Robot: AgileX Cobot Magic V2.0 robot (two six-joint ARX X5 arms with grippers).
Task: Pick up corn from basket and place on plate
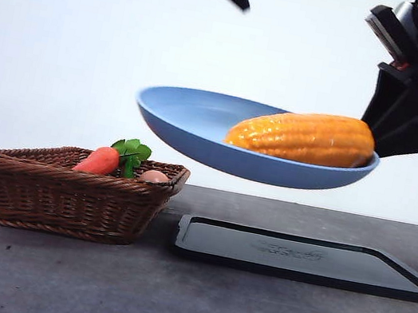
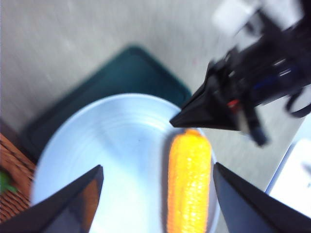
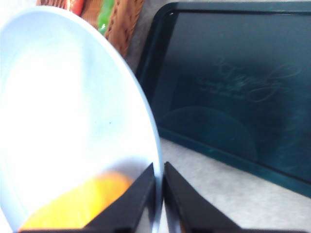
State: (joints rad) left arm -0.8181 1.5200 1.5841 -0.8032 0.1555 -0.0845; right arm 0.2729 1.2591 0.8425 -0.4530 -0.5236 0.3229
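One corn [image 1: 303,137] lies on the one light blue plate [image 1: 190,125], toward the rim held by the right tool [image 3: 159,194], whose jaws are pinched shut on that rim. The plate hangs in the air, tilted, above one black tray [image 1: 304,258] on the grey worktop [image 1: 167,303]. The left tool [image 2: 158,194] hovers over the plate with its jaws spread wide and nothing between them. One wicker basket [image 1: 64,196] stands beside the tray, holding one carrot [image 1: 99,160] with green leaves.
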